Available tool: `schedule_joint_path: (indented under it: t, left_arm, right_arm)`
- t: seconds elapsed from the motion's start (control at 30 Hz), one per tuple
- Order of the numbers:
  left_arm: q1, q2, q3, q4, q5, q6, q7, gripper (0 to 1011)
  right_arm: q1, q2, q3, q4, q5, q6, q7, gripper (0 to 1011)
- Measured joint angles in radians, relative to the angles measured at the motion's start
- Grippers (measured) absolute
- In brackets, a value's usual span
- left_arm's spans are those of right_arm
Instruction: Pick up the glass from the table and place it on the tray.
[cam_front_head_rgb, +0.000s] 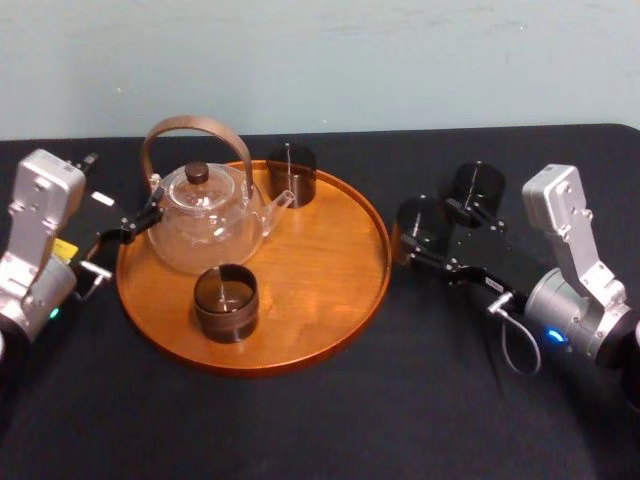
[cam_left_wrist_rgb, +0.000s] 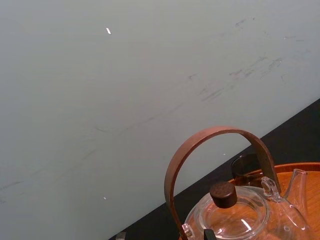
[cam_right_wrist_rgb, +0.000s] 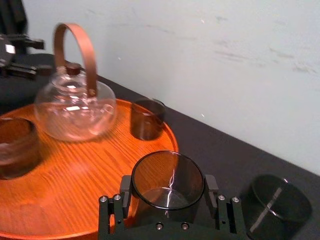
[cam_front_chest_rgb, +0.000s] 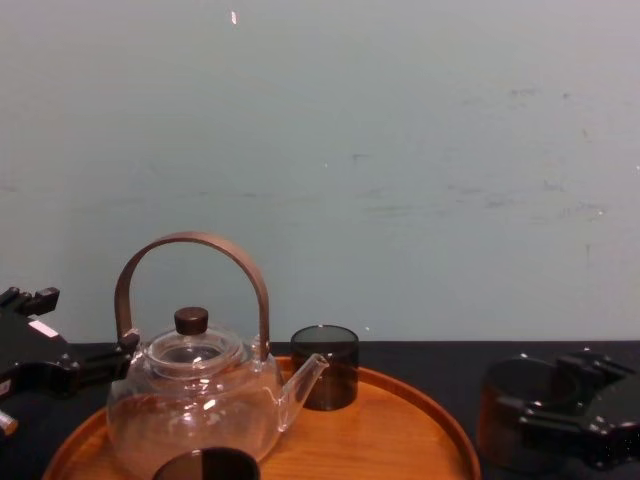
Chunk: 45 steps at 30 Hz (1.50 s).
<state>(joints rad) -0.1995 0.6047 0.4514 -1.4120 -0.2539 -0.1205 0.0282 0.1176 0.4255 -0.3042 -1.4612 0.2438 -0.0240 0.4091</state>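
Observation:
A dark smoked glass sits between the fingers of my right gripper, just right of the tray's rim. In the right wrist view both fingers press the sides of the glass, so the gripper is shut on it. Whether its base rests on the black table I cannot tell. The round orange-brown tray lies at the centre. My left gripper hangs open at the tray's left edge, beside the teapot.
A glass teapot with a brown hoop handle stands on the tray's left half. Two dark glasses stand on the tray, one at the back and one at the front. Another glass stands on the table behind my right gripper.

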Motion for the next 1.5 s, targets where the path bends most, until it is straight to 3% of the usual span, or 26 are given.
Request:
schedule_joint_path:
  t: [0.27,0.73,1.5]
  left_arm:
    - [0.0,0.0,0.0,0.0,0.0,0.0,0.0,1010]
    - [0.0,0.0,0.0,0.0,0.0,0.0,0.0,1009]
    - [0.0,0.0,0.0,0.0,0.0,0.0,0.0,1010]
  right_arm:
    - [-0.001,-0.008,-0.033,-0.049,-0.01,0.002,0.018,891]
    - [0.014,-0.035,-0.094,-0.075,-0.019,0.005,0.031,891]
    - [0.03,-0.071,-0.171,-0.03,-0.048,-0.027,0.048,892]
